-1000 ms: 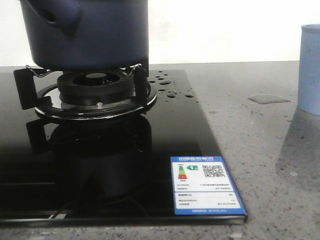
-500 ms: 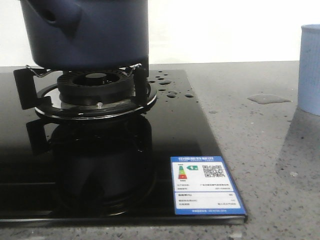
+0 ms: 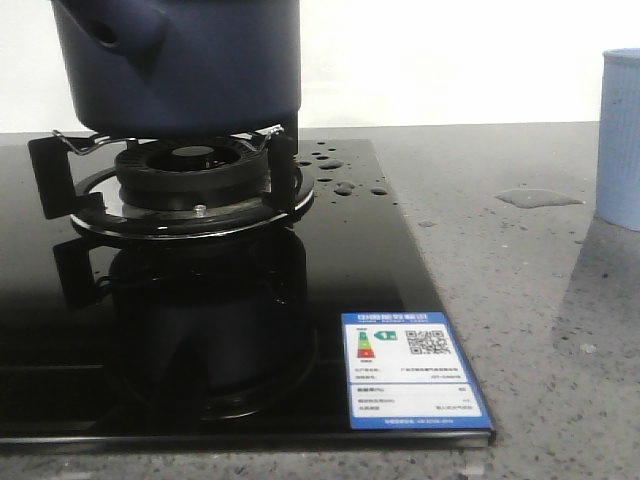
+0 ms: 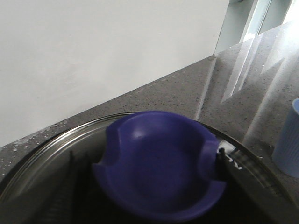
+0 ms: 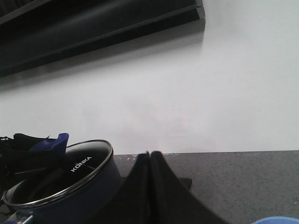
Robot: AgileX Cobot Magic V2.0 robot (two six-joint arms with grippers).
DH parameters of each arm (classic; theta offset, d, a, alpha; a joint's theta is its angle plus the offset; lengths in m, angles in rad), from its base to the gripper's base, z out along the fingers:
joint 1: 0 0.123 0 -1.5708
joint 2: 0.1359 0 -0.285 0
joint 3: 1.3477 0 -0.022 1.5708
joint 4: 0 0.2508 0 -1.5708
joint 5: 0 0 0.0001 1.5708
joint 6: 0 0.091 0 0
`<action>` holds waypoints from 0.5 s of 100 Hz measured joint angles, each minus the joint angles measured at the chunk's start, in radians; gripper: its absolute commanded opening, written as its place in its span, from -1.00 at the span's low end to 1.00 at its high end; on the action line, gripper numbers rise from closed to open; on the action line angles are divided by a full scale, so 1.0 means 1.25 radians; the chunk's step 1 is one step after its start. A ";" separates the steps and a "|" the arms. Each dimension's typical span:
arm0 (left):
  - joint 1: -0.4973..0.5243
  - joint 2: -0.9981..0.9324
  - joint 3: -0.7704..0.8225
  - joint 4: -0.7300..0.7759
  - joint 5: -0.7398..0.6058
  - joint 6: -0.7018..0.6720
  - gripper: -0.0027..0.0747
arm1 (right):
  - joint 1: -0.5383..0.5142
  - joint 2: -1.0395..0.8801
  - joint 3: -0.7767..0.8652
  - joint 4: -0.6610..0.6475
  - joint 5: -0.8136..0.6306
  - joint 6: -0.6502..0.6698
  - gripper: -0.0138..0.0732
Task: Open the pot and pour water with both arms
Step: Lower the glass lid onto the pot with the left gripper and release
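Front view: your pot (image 3: pixel 180 65) sits above the burner (image 3: pixel 185 175); no claw is visible. Left wrist: the lid knob (image 4: pixel 159 163) is directly beneath; you cannot tell that claw's state. Right wrist: your right gripper (image 5: pixel 150 156) is pinched together, empty, beside the pot.

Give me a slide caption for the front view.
Navy pot on the stove burner, water droplets on black glass, pale cup at right.

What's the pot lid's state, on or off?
On. In the right wrist view the metal-rimmed lid sits on the pot.
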 measured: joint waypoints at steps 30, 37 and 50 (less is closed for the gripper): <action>0.000 -0.127 0.000 0.004 -0.095 -0.039 -0.20 | 0.000 0.000 0.000 -0.005 -0.016 -0.189 -0.83; 0.000 -0.179 0.003 0.004 -0.129 -0.062 -0.72 | 0.000 0.000 0.000 -0.005 -0.030 -0.271 -0.83; 0.000 -0.309 0.050 0.001 -0.156 -0.073 -0.98 | 0.000 -0.017 0.002 -0.009 -0.082 -0.359 -0.83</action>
